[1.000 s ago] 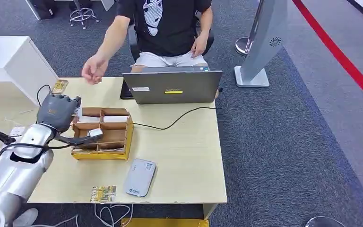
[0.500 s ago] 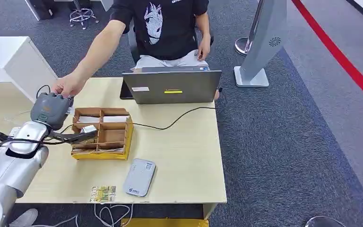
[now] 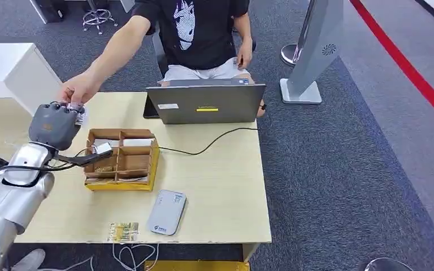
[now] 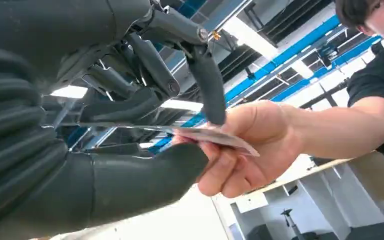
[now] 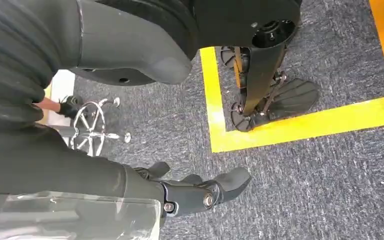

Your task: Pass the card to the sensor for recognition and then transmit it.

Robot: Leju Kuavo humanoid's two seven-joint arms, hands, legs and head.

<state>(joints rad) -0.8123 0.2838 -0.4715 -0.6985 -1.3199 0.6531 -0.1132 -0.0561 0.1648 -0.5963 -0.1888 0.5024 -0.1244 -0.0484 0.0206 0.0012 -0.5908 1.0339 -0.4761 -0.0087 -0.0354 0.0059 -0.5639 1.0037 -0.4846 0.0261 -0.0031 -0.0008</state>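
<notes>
Left hand (image 4: 130,115), thin grey card (image 4: 205,135)

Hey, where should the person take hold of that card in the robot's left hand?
By its free far edge, coming from their own side: the card lies flat, its near part pinched in the left hand, so only that end sticks out toward the person's hand.

A laptop (image 3: 206,103) and cardboard organiser (image 3: 122,160) sit on the table (image 3: 220,192).

No lettering can be read. The laptop (image 3: 206,103) lid bears a yellow strip and a white sticker, both too small to read.
</notes>
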